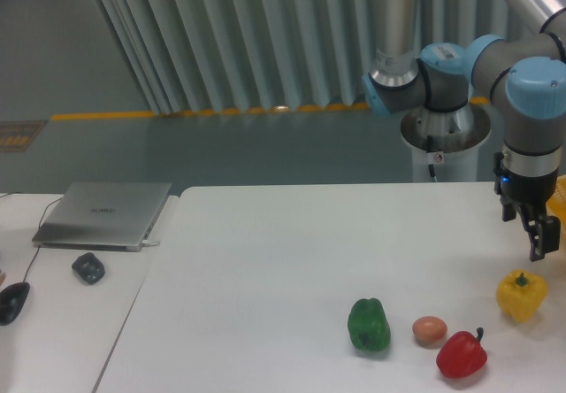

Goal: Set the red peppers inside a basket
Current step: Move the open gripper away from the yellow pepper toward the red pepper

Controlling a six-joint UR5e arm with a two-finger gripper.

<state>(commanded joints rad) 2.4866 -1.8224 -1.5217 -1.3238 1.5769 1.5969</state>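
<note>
The red pepper (461, 355) lies on the white table near the front right, stem pointing up and right. Only a yellow-orange corner of the basket (559, 200) shows at the right edge of the frame. My gripper (533, 238) hangs at the far right, next to that corner and high above the yellow pepper. It looks open and holds nothing. The red pepper is well below and to the left of the gripper, not touching it.
A yellow bell pepper (521, 295) sits well below the gripper. A brown egg (429, 329) and a green pepper (369, 325) lie left of the red one. A laptop (104, 212), a small dark object (87, 267) and a mouse (12, 302) are on the left table.
</note>
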